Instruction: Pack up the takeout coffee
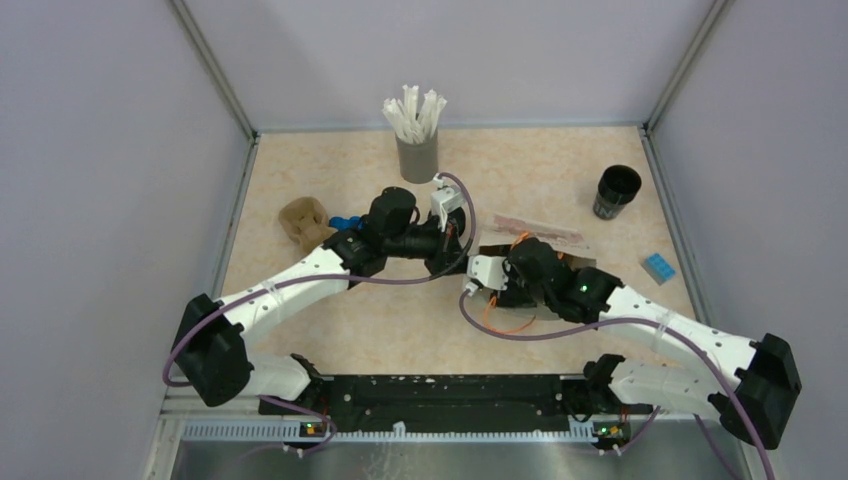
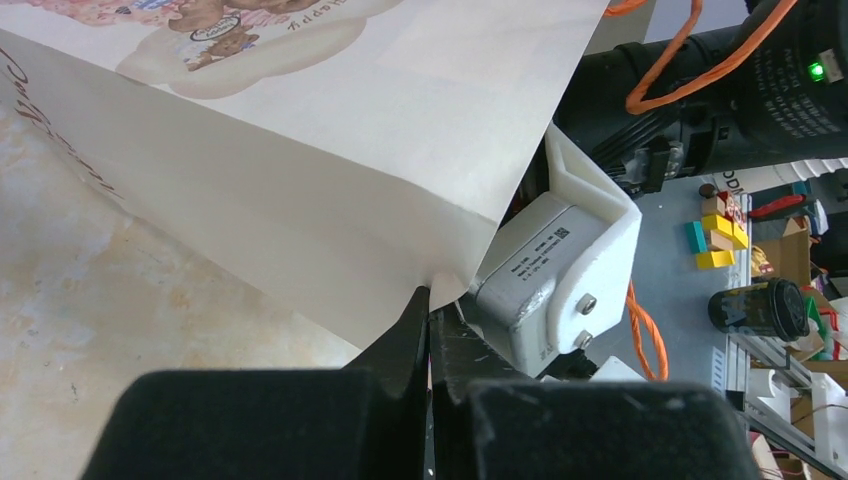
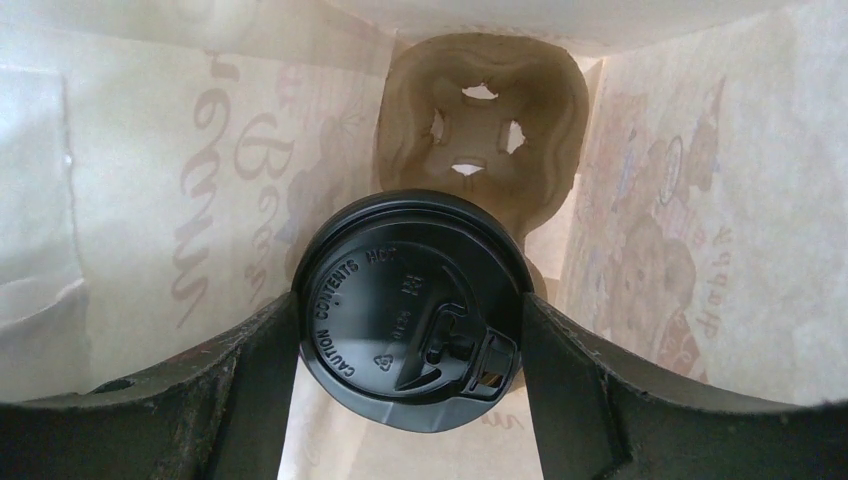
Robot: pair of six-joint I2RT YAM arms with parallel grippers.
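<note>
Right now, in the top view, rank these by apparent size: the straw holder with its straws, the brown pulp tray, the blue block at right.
1. straw holder with its straws
2. brown pulp tray
3. blue block

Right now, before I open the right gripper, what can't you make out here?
Top view: the paper bag hides the right gripper's fingertips and the lidded cup it grips.
Right wrist view: only the cup's top shows, so whether its base sits in the cardboard carrier is unclear.
Left wrist view: the left gripper pinches the bag's edge; the bag's wall hides the inside.
</note>
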